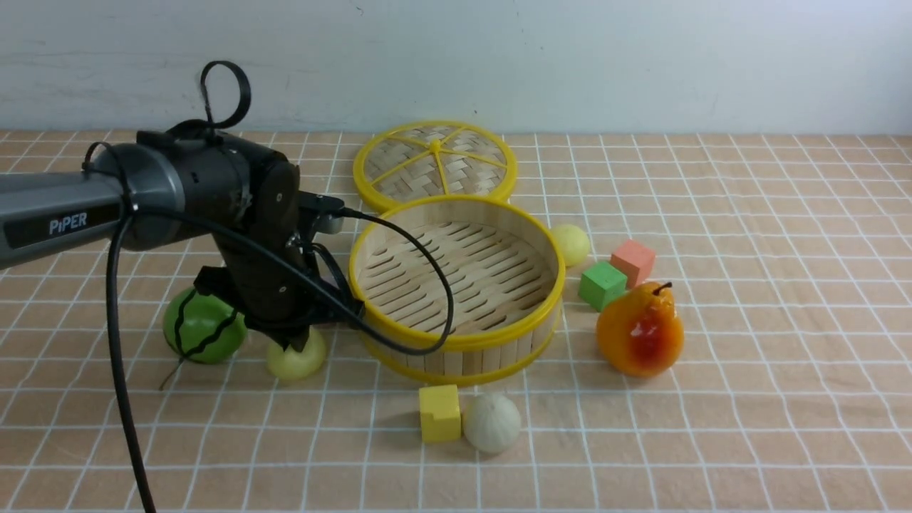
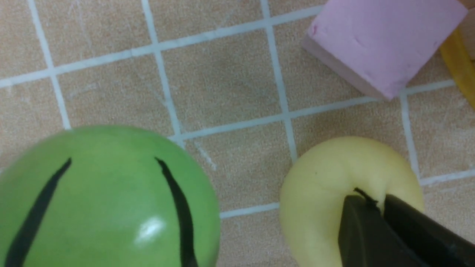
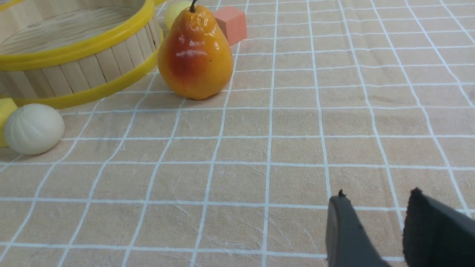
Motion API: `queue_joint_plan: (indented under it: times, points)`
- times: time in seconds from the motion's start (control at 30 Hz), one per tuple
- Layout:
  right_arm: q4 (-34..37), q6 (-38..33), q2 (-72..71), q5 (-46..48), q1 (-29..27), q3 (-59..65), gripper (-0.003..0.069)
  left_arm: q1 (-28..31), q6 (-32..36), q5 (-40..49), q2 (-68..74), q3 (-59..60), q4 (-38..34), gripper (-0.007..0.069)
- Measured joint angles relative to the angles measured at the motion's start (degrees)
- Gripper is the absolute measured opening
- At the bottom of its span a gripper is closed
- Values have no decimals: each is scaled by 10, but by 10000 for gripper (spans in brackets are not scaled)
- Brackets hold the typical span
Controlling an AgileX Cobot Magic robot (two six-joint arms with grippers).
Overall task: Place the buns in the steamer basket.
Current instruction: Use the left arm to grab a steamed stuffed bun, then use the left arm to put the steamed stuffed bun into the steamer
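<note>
Pleated off-white bun [image 1: 491,422] lies on the counter [image 1: 748,399] just before the empty steamer basket [image 1: 484,358], the far yellow bun [image 1: 571,244] sits beside its right wall, and the left tool [image 2: 376,202] pinches the near yellow bun [image 2: 326,193] at counter level, right tool [image 3: 377,194] spread, empty: 0 of 3 in.

The left gripper [image 2: 379,203] — fingers pinched together — dents a pale yellow bun [image 2: 323,193]; a striped green watermelon ball [image 2: 104,200] sits beside it, apart, a pink cube [image 2: 378,40] beyond.
</note>
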Motion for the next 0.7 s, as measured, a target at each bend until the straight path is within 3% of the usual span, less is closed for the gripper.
queue_joint_plan:
  times: [0.37, 0.53, 0.7]
  points:
    - [0, 0, 0, 0, 0, 0, 239, -1, 9, 28, -80, 0, -27, -13]
    - [0, 0, 0, 0, 0, 0, 239, -46, 100, -57, -131, -2, -77, -13]
    - [0, 0, 0, 0, 0, 0, 239, -82, 136, -147, -91, -8, -99, -13]
